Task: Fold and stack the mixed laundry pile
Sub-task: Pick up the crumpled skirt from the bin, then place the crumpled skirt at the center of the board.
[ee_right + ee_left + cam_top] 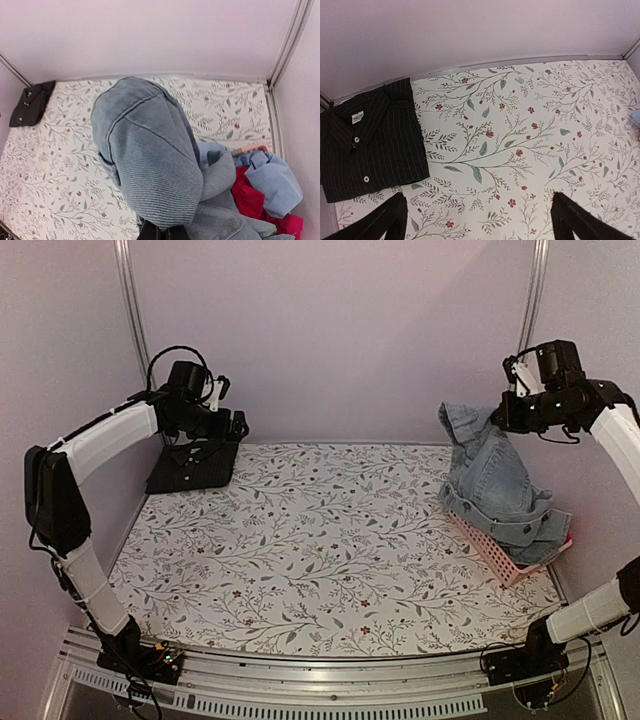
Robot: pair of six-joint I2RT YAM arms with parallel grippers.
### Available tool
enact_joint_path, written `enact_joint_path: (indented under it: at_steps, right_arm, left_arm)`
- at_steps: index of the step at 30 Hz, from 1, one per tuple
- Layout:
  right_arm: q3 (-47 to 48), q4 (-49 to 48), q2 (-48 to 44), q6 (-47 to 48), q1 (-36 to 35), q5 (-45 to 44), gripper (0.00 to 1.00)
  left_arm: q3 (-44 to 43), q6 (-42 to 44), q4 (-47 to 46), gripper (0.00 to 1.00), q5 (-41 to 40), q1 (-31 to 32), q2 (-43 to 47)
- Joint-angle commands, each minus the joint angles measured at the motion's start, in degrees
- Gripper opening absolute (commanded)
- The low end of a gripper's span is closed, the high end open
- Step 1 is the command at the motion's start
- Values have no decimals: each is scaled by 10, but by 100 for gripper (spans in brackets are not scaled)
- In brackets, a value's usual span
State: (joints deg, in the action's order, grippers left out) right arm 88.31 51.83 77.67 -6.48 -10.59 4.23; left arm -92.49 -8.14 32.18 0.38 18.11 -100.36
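Top external, scanning from nine o'clock: poised over the folded black pinstriped shirt (192, 466) at ten o'clock on the floral table (320, 550), the left gripper (236, 426), fingers spread wide, holding nothing. Crisp woven cloth in the left wrist view, with thin pale stripes, white buttons and a squared collar.

Over at three o'clock, the right gripper (498, 418), clamped tight on a fold of the faded denim piece (488, 475), its top raised above the pink slatted basket (495, 555). Heavy, stiff twill with ridged seams, likely to hang as a thick bundle. Best to lift it clear of the rim, carry it toward six o'clock, and spread it flat before any fold.

Beneath it in the right wrist view, a soft red garment (250, 200) and a pale blue one (275, 180), both crumpled.
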Motion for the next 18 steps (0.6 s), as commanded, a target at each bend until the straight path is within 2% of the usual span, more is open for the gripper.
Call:
enact_joint_path:
  at_steps: [1,5,10,12,15,18]
  right_arm:
    - [131,-15,-10,16,-2,69,0]
    - [274,-11,24,15,-2,101,0]
    - [379,-55,53,-21,-2,187,0]
    - [389,-96,56,-45,-2,239,0]
    - [352,-201,57,-121,-16,341,0]
    - [316,-284,71,-173,-97,360,0]
  left_arm:
    - [-8,-11,-6,100,16,3,3]
    - [-10,-18,-4,100,14,2,5]
    - [-6,-24,-3,100,8,1,10]
    - [-1,-26,-4,100,5,-1,14]
    - [5,-35,-5,100,2,-9,20]
    - [15,-61,-13,100,21,-37,28]
